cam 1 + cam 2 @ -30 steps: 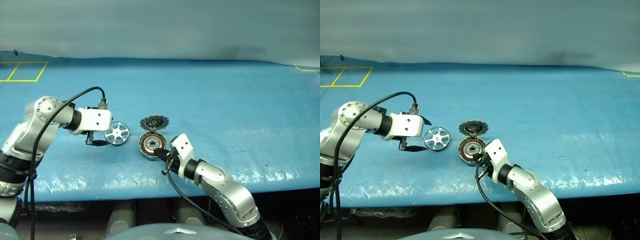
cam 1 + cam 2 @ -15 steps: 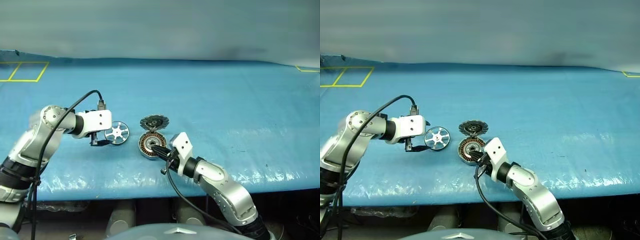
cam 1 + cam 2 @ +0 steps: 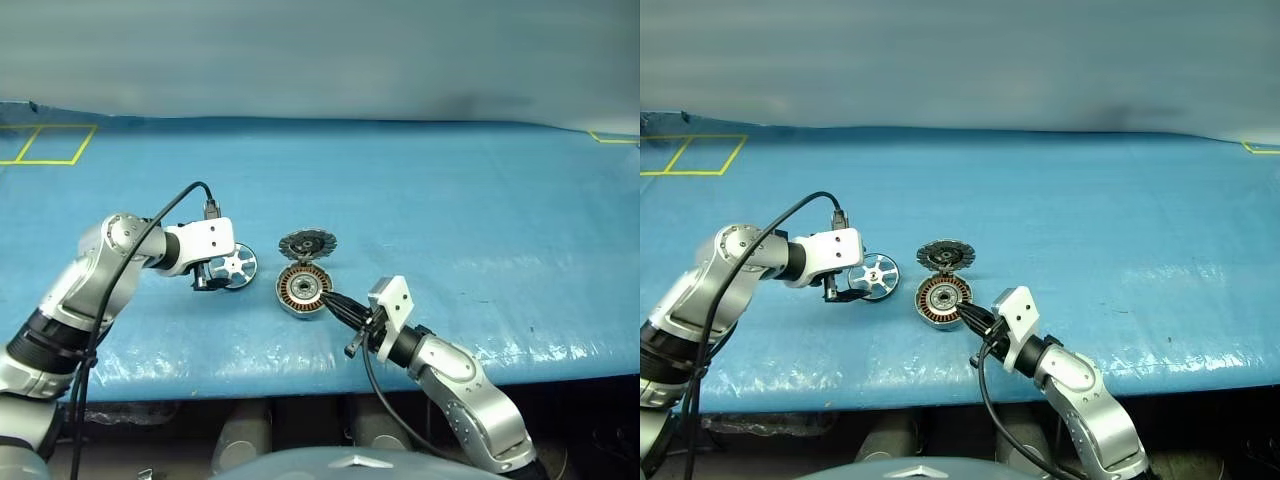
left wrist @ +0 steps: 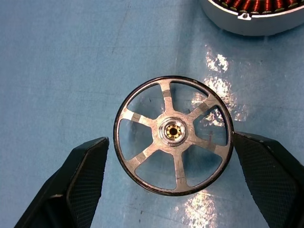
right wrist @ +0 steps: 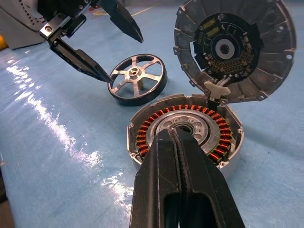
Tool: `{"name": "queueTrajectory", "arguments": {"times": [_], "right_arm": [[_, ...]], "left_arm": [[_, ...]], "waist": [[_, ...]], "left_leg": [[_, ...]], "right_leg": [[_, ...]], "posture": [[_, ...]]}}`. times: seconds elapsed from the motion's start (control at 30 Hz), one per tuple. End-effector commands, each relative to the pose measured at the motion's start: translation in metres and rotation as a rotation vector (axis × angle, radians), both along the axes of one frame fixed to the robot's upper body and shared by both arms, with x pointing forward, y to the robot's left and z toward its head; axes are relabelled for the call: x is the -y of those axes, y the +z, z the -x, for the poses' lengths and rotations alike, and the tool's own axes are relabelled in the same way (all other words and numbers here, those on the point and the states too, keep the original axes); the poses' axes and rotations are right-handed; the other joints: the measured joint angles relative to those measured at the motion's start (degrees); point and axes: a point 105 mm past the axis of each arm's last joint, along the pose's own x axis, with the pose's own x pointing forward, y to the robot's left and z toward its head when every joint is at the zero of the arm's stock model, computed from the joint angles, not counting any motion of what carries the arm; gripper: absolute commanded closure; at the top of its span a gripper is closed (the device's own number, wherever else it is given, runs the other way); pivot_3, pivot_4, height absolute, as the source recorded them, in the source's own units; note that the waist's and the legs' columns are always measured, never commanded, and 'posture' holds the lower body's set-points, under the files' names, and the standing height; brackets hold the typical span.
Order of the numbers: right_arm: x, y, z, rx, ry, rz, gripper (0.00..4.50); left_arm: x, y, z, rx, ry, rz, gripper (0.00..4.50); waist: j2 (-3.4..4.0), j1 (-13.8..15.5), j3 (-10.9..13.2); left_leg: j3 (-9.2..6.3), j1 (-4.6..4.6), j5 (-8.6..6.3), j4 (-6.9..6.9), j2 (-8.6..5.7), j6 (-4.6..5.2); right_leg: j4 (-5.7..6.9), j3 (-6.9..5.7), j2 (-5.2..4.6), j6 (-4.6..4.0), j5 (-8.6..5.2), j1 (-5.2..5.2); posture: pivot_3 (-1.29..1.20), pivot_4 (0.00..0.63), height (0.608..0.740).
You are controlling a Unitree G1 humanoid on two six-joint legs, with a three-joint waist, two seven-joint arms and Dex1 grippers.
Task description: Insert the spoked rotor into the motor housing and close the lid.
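Left gripper (image 4: 171, 178) spread wide, straddling the spoked rotor (image 4: 173, 135): thin, rigid, probably slick, so pinch its rim. Right gripper (image 5: 178, 142) clenched, empty.

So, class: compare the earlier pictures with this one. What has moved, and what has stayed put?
The left pincer has closed in on the spoked rotor, now straddling it with fingers open, not gripping. The right pincer, shut, has drawn back from the motor housing toward the table's near edge. Rotor, housing and the open lid have not moved.
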Motion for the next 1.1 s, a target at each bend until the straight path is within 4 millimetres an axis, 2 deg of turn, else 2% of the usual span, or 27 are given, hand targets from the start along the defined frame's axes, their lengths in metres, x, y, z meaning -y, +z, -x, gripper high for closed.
{"name": "queueTrajectory", "arguments": {"times": [0.03, 0.3, 0.4, 0.47, 0.7, 1.1], "right_arm": [[0.002, 0.006, -0.002, 0.035, -0.014, -0.014, 4.46], [0.001, 0.003, -0.003, 0.026, -0.033, -0.011, 4.46], [0.002, 0.003, -0.003, 0.022, -0.038, -0.01, 4.5], [0.003, 0.003, -0.003, 0.02, -0.041, -0.01, 4.5], [0.002, 0.002, -0.002, 0.014, -0.045, -0.009, 4.5], [0.0, 0.002, -0.004, 0.012, -0.041, -0.005, 4.5]], "left_arm": [[0.003, 0.008, -0.006, 0.041, 0.005, -0.004, 0.0], [0.008, -0.001, -0.008, 0.034, 0.01, -0.008, 0.0], [0.008, -0.002, -0.009, 0.033, 0.011, -0.011, 0.61], [0.009, -0.001, -0.009, 0.04, 0.008, -0.01, 1.26], [0.009, 0.0, -0.01, 0.046, 0.008, -0.012, 1.26], [0.008, -0.013, -0.005, 0.006, 0.003, -0.04, 1.26]], "waist": [[0.0, 0.1, 0.0], [0.0, 0.1, 0.0], [0.0, 0.1, 0.0], [0.0, 0.1, 0.0], [0.0, 0.1, 0.0], [0.0, 0.1, 0.0]], "left_leg": [[0.0, 0.01, 0.0, 0.0, 0.0, 0.0], [0.01, 0.0, 0.0, 0.0, -0.01, 0.0], [0.01, 0.01, 0.0, 0.0, 0.0, 0.0], [0.01, 0.0, 0.0, 0.0, 0.0, 0.0], [0.01, 0.0, 0.0, 0.0, -0.01, -0.01], [0.01, 0.0, 0.0, 0.0, -0.01, -0.01]], "right_leg": [[0.0, 0.0, 0.0, -0.01, -0.01, 0.01], [-0.02, 0.01, 0.0, -0.02, -0.01, 0.01], [-0.01, 0.01, 0.0, -0.02, -0.01, 0.02], [-0.01, 0.01, 0.0, -0.02, -0.01, 0.02], [-0.02, 0.01, 0.0, -0.02, -0.01, 0.02], [-0.02, 0.02, 0.0, -0.02, -0.01, 0.01]], "posture": [[0.0, 0.15, 0.74], [0.0, 0.15, 0.74], [0.0, 0.15, 0.74], [0.0, 0.15, 0.74], [0.0, 0.15, 0.74], [0.0, 0.15, 0.74]]}}
